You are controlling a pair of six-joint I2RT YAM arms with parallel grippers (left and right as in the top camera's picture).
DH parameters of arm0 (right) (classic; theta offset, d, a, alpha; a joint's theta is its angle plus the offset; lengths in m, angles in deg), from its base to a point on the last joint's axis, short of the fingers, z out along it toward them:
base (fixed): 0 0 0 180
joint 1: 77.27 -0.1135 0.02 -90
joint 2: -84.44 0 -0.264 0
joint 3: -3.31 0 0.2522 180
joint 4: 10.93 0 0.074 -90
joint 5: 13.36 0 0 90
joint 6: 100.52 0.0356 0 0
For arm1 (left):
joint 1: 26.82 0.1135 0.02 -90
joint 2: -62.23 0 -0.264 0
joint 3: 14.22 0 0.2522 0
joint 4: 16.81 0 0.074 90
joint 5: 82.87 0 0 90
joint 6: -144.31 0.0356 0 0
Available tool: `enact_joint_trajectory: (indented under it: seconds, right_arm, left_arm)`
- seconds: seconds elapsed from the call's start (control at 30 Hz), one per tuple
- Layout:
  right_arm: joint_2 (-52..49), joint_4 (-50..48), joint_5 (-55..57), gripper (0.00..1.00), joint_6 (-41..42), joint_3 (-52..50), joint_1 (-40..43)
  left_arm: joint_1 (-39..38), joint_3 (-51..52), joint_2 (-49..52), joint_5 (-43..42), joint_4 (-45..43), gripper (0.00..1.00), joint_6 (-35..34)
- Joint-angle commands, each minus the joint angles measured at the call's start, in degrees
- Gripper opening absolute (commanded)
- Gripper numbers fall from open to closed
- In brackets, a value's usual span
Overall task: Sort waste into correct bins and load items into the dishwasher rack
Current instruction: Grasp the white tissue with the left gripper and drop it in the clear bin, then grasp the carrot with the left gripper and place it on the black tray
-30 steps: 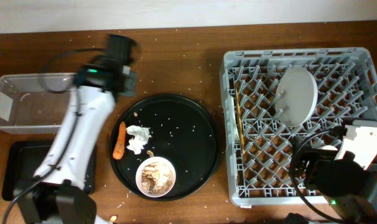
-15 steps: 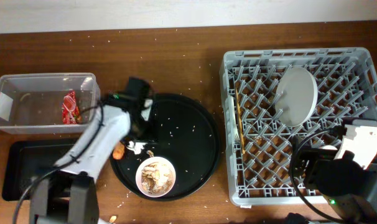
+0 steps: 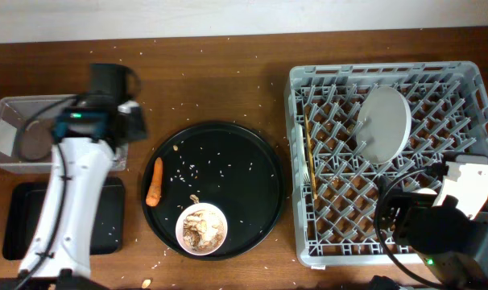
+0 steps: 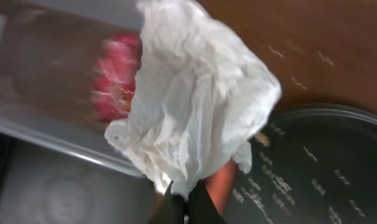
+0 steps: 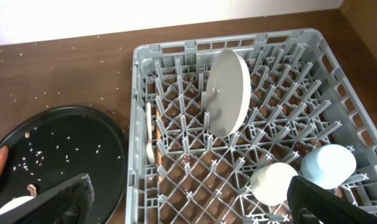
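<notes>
My left gripper (image 4: 185, 200) is shut on the crumpled white tissue (image 4: 188, 93) and holds it above the right end of the clear tub (image 3: 10, 113). The red wrapper (image 4: 117, 74) lies inside the tub. In the overhead view the left wrist (image 3: 107, 84) hides the tissue. The carrot (image 3: 154, 181) and a white bowl of beige food scraps (image 3: 201, 227) sit on the round black tray (image 3: 244, 161). The grey rack (image 3: 461, 80) holds the white plate (image 3: 385, 125) upright, the chopstick (image 3: 308, 149), the cream cup (image 5: 272, 183) and the light-blue cup (image 5: 328, 165). My right gripper (image 5: 191, 205) is open and empty above the rack's front right.
The shallow black rectangular tray (image 3: 22, 217) lies in front of the clear tub, to the left of the round tray. Rice grains are scattered on the round tray and the wooden table (image 3: 228, 72). A wall borders the table's far edge.
My left gripper went from the tub to the round tray, took the tissue, and has moved back left over the tub's right end. The tissue is gone from the round tray.
</notes>
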Motion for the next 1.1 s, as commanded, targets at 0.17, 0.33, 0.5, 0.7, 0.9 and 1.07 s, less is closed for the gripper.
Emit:
enact_joint_trajectory:
  seconds: [0.17,0.33,0.5,0.7,0.9,1.07]
  right_arm:
    - [0.0,0.0,1.1,0.99,0.7,0.1,-0.3]
    - [0.0,0.0,1.1,0.99,0.7,0.1,-0.3]
    - [0.0,0.0,1.1,0.99,0.7,0.1,-0.3]
    - [0.0,0.0,1.1,0.99,0.7,0.1,-0.3]
    - [0.0,0.0,1.1,0.99,0.7,0.1,-0.3]
    - [0.0,0.0,1.1,0.99,0.7,0.1,-0.3]
  left_arm:
    - [8.5,-5.4,3.6,-5.7,3.6,0.96,3.3]
    - [-8.2,10.1,4.5,-7.0,5.7,0.68,0.3]
    - [-8.6,25.4,7.4,-2.4,-7.4,0.65,-2.1]
    - [-8.6,25.9,14.1,-2.4,-10.6,0.39,-2.1]
    - [-8.6,14.5,13.2,-4.3,1.6,0.12,-2.1]
    - [-4.5,-5.7,12.2,-4.3,21.7,0.0,-8.0]
